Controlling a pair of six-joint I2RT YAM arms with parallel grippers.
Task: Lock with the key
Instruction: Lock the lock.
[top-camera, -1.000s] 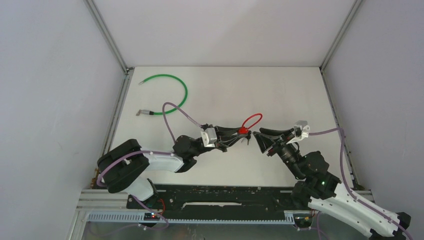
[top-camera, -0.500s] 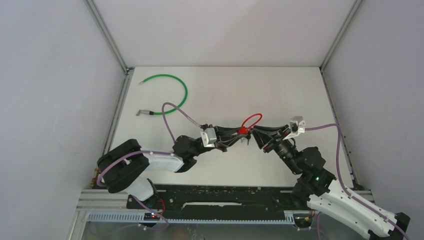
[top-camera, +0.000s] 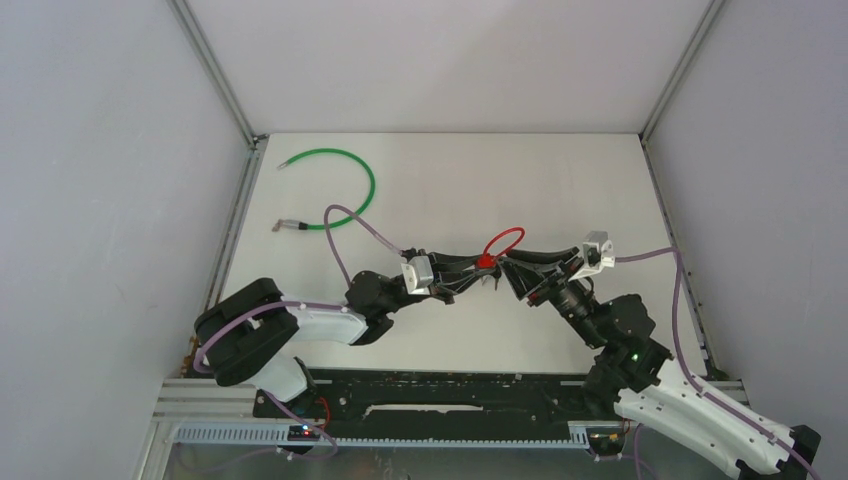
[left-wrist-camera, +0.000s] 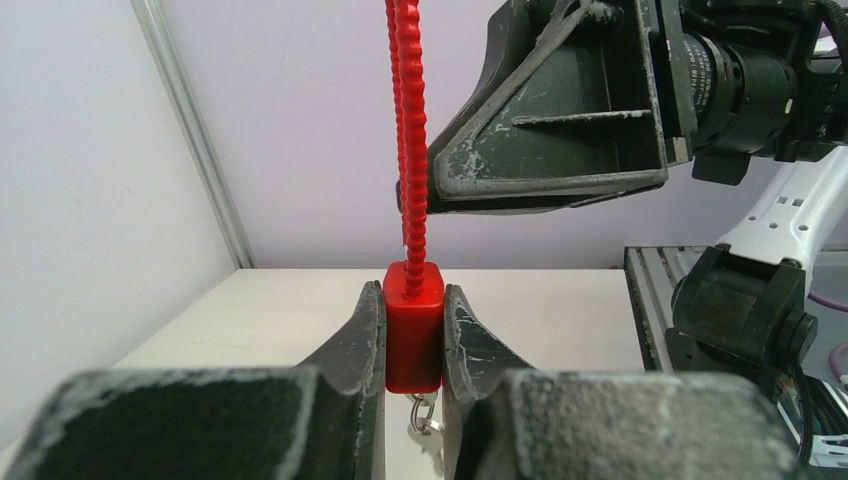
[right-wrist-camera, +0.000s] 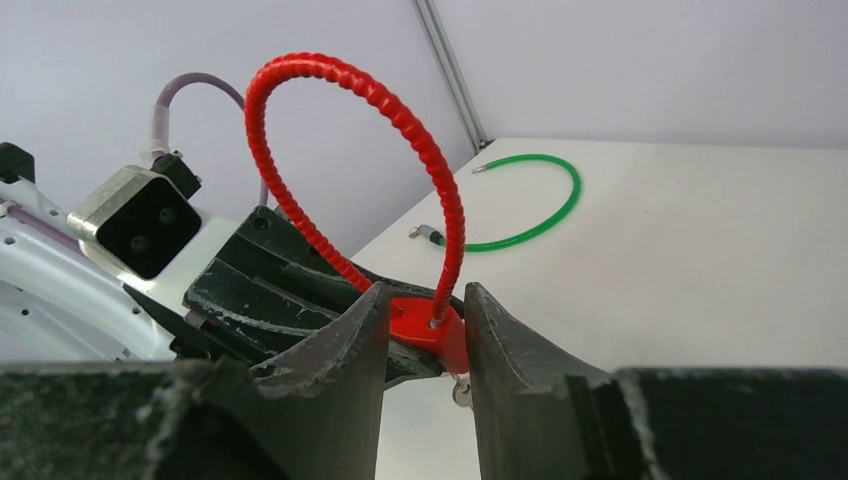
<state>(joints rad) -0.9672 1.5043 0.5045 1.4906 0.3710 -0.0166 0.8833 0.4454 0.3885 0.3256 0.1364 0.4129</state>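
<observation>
The red lock (left-wrist-camera: 413, 330) has a small block body, held clear of the table between the fingers of my left gripper (left-wrist-camera: 413, 300), which is shut on it. Its ribbed red cable loop (right-wrist-camera: 350, 90) stands up from the body. A small silver key (left-wrist-camera: 425, 420) hangs on a ring under the body. My right gripper (right-wrist-camera: 425, 300) faces the left one, its jaws apart close by the lock's cable, not around it. In the top view the two grippers (top-camera: 478, 265) (top-camera: 508, 265) meet tip to tip at the lock (top-camera: 487, 262).
A green cable (top-camera: 350, 165) with metal ends lies curved on the white table (top-camera: 560, 180) at the back left. Grey walls and aluminium rails close the table in on three sides.
My right gripper has moved slightly left and up, close by the lock's cable. The left gripper and the lock have stayed put.
</observation>
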